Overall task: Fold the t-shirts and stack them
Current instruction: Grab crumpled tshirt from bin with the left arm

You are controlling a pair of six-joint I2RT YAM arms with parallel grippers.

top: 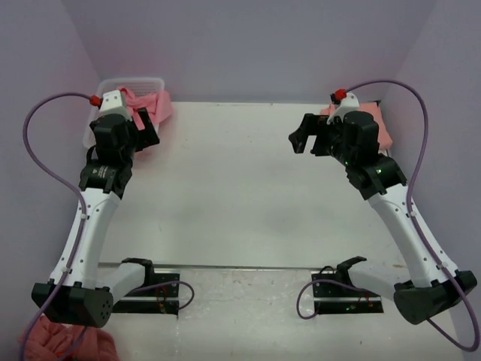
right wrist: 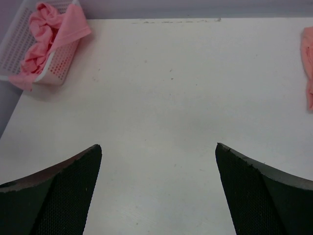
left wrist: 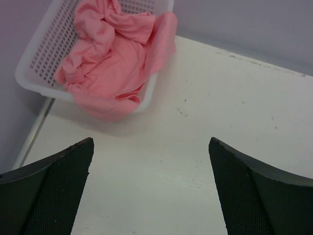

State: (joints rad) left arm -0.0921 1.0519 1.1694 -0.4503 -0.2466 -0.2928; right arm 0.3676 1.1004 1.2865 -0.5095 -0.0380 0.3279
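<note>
pink t-shirt (left wrist: 112, 63): crumpled in white basket (left wrist: 29, 81), bench (left wrist: 220, 98) far-left corner. paler t-shirt (right wrist: 308, 68): far right. we judge both soft, light, limp; pinch a raised fold. left tool (left wrist: 150, 143), right tool (right wrist: 159, 146): wide open, empty.

My left arm (top: 90, 214) reaches toward the table's (top: 240, 195) far left corner, left gripper (left wrist: 150, 143) spread wide and bare, my right arm (top: 402, 222) toward its far right, right gripper (right wrist: 159, 146) equally wide.

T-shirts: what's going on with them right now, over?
Left gripper open, empty; right gripper same. Pink t-shirt crumpled in basket, paler t-shirt on table, far right. Nothing blocking.
</note>
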